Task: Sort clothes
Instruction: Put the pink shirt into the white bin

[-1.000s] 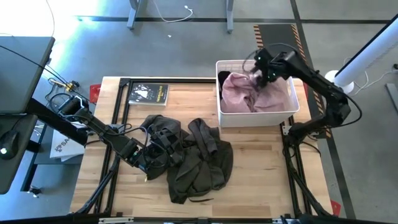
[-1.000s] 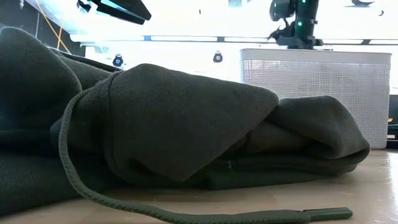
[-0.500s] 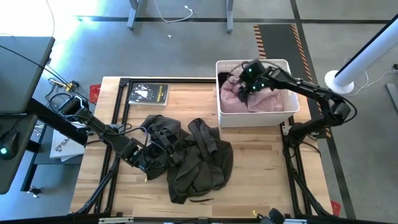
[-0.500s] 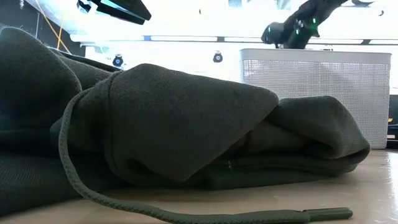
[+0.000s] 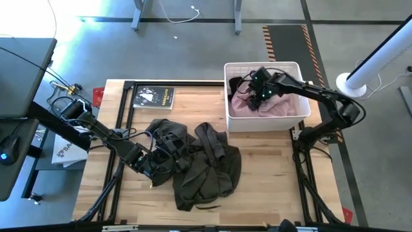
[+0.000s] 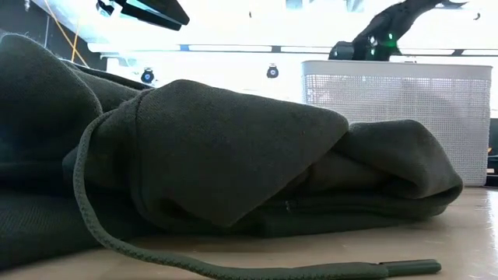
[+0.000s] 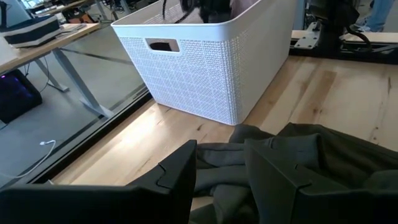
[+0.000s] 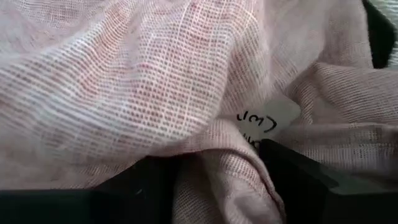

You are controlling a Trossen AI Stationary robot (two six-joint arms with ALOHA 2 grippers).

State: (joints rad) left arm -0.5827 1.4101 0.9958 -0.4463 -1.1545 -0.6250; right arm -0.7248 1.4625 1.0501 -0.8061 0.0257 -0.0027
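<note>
Pale pink woven garment (image 5: 270,103) lies bunched inside the white plastic lattice basket (image 5: 302,116), directly under the right gripper (image 5: 256,95), whose parted fingers straddle a fold not yet clamped, while the left gripper (image 5: 149,166) waits open beside the dark grey-olive hoodie (image 5: 206,164).

In the low view the olive hoodie (image 6: 233,171) fills the frame, cut off at the left, hiding the table behind. The basket (image 6: 397,109) wall hides the pink garment. The right gripper's (image 5: 257,96) fingertips are buried in fabric.
</note>
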